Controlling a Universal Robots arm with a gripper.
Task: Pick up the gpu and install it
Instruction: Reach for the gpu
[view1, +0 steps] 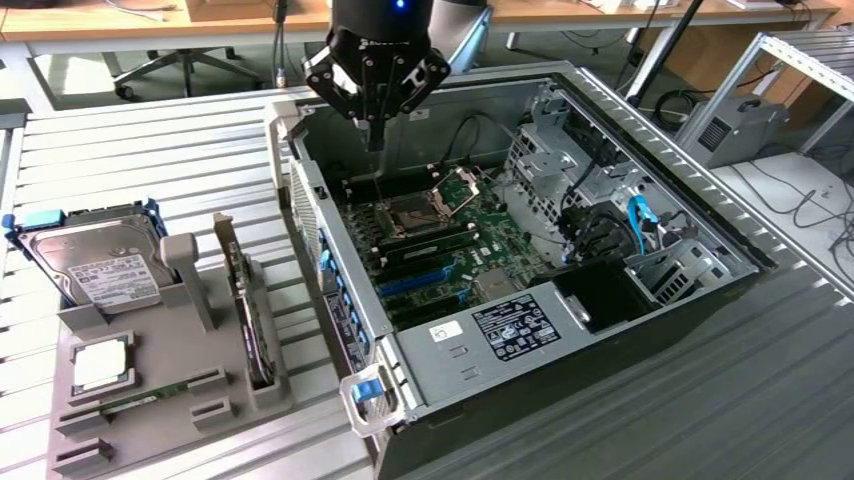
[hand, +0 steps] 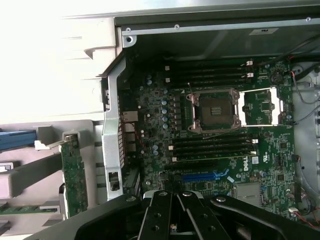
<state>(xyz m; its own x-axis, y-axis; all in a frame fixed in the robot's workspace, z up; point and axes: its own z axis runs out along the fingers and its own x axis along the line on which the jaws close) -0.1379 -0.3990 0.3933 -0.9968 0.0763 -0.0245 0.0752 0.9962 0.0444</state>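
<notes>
Slats of grey metal make up the table (view1: 134, 160), and on it lies an open computer case (view1: 304, 190) on its side, its motherboard (view1: 434, 245) facing up. The gripper (view1: 375, 140) hangs over the far end of the case, above the board's edge near the processor socket (view1: 407, 212). Its two fingers are pressed together and there is nothing between them. The wrist view shows the same: the black fingers (hand: 161, 215) meet over the board (hand: 150, 145), with the open socket (hand: 212, 110) and the blue slots (hand: 202, 176) below.

The gpu (view1: 254, 330) is outside the case, on the exterior view's left, standing on its long edge in a grey holder (view1: 200, 290) just beside the case wall. Its silver bracket end points away towards the far side of the table. In the wrist view it appears as a narrow green card (hand: 74, 175) with the bracket at one end, just outside the case's side wall (hand: 111, 135). The gripper is well apart from it and touches nothing.

The same holder carries a hard drive (view1: 100, 265) with a white label and blue frame, a square processor chip (view1: 100, 365), and a narrow green memory strip (view1: 140, 400). Inside the case, a power supply (view1: 514, 325) with a white label sits at the near end.
</notes>
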